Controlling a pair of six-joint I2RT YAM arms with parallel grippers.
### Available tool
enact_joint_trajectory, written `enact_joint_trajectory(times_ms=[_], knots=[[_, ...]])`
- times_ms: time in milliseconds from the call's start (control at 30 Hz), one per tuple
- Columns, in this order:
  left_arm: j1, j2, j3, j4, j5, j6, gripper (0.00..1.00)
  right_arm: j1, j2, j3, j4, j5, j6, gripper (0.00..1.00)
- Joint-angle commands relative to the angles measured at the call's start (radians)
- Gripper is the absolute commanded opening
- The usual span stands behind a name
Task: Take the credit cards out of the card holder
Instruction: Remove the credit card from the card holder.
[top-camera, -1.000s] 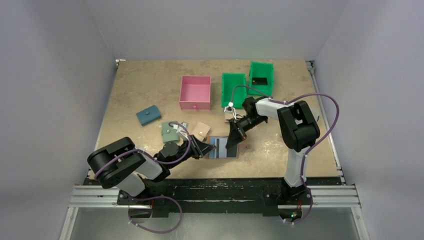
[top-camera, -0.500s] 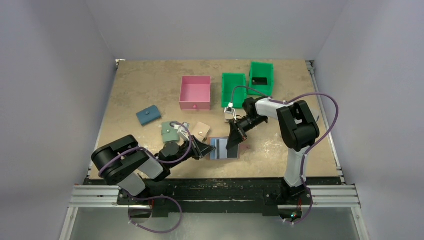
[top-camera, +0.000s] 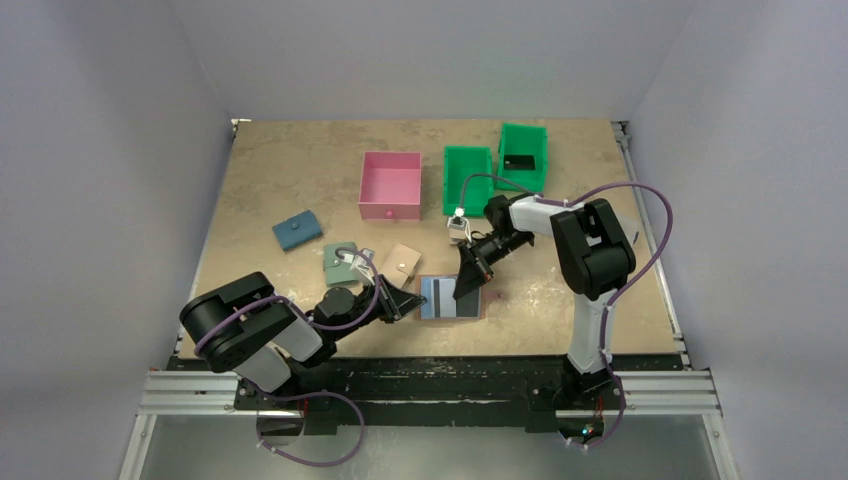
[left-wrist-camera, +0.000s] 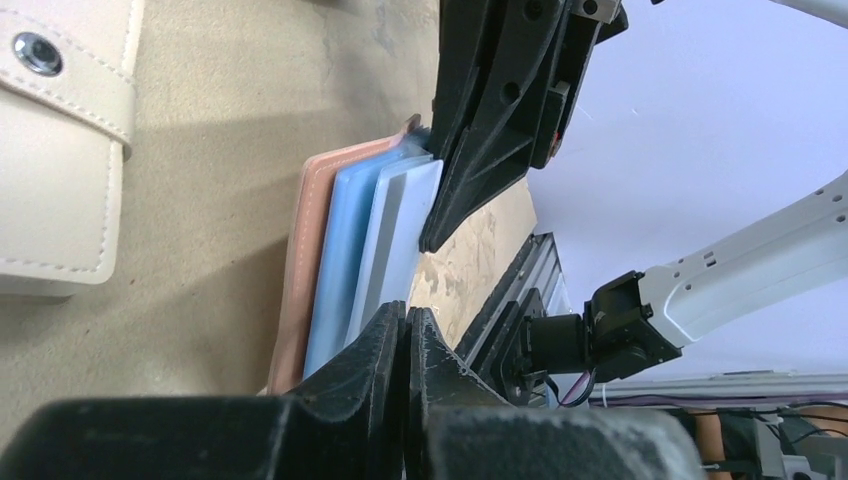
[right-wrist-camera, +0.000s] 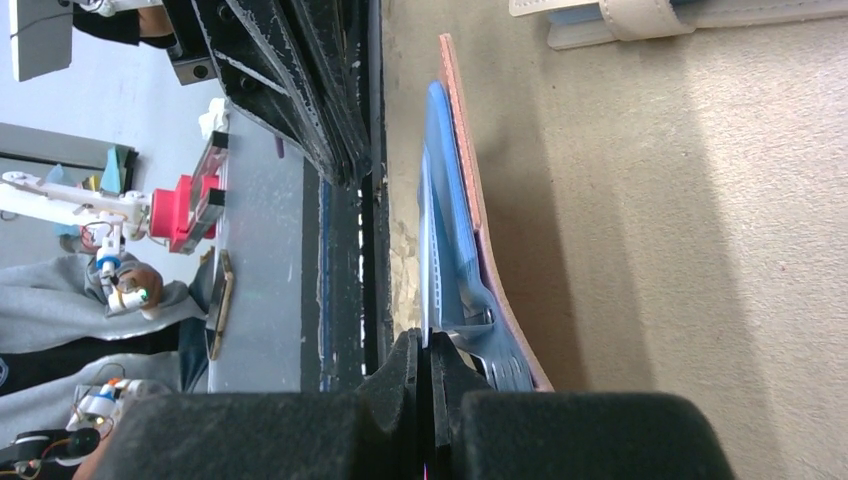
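The reddish-brown card holder lies open near the front edge, blue lining up. A pale credit card with dark stripes sits in it. My right gripper comes down from behind and is shut on the thin pale card edge, which rises from the blue pocket. My left gripper is shut, its tips at the holder's left edge. In the left wrist view the holder's leather rim and the pale card run up to my left gripper. Nothing shows between its fingers. A black card is in the right green bin.
A beige wallet, a sage green wallet and a blue wallet lie to the left and behind. A pink box and two green bins stand at the back. The table's front edge lies just below the holder.
My left gripper has closed at the holder's left edge. The right gripper keeps its grip on the card and has barely shifted.
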Motion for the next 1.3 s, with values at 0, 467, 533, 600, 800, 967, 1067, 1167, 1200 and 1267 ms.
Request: enact_joint_trajectory(times_ms=[0,467,533,600,800,967,1067,1167,1200,1267], knots=[[0.008,-0.022,-0.030,0.056,-0.024,0.012,0.00,-0.001,0.009,0.022,0.018,0.003,0.017,0.00],[0.008,0.025,-0.002,0.107,0.051,0.023,0.28,0.000,0.016,0.041,-0.059,-0.030,-0.069,0.00],[0.007,0.037,-0.004,0.121,0.050,0.018,0.28,0.000,0.016,0.041,-0.055,-0.019,-0.067,0.00],[0.008,0.051,-0.002,0.141,0.051,0.011,0.28,-0.001,0.014,0.037,-0.031,0.001,-0.040,0.00],[0.008,0.110,0.053,0.173,0.075,-0.002,0.28,0.000,0.001,0.017,0.054,0.080,0.055,0.00],[0.008,0.167,0.091,0.197,0.083,-0.019,0.28,-0.002,-0.018,0.006,0.095,0.148,0.103,0.00],[0.007,0.187,0.102,0.166,0.059,-0.027,0.28,-0.002,-0.027,0.005,0.095,0.179,0.109,0.00],[0.006,0.196,0.136,0.095,0.049,-0.020,0.29,-0.006,-0.028,0.010,0.087,0.195,0.108,0.00],[0.004,0.196,0.144,0.075,0.042,-0.017,0.29,-0.008,-0.030,0.011,0.084,0.200,0.108,0.00],[0.004,0.198,0.159,0.029,0.030,-0.007,0.29,-0.014,-0.031,0.014,0.075,0.207,0.105,0.00]])
